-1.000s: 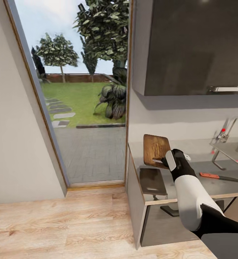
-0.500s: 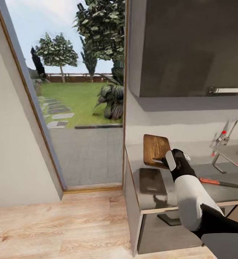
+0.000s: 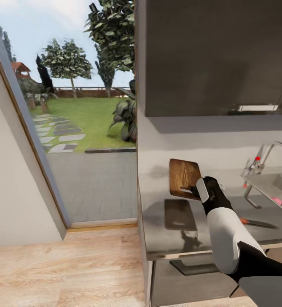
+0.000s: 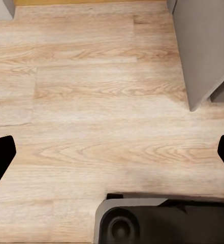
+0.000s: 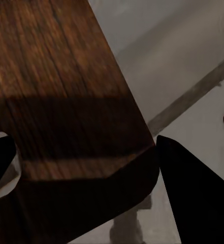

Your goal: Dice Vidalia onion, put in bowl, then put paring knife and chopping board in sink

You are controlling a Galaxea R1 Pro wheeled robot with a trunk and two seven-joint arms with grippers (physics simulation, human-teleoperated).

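view: camera swings right, sink (image 3: pixel 281 181) closer
right gripper (image 3: pixel 195 190): still clamped on board (image 3: pixel 183 178), lifted off counter (image 3: pixel 158 230)
left gripper (image 4: pixel 112 152): spread, empty
knife (image 3: pixel 257 222): unmoved
next: likely board to sink

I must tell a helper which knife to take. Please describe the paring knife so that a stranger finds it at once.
Start at the grey countertop and go towards the sink with its chrome tap. In front of the sink lies the paring knife, flat on the worktop. It is slim, with an orange-red handle and a dark pointed blade, unlike the brown chopping board held in the right gripper.
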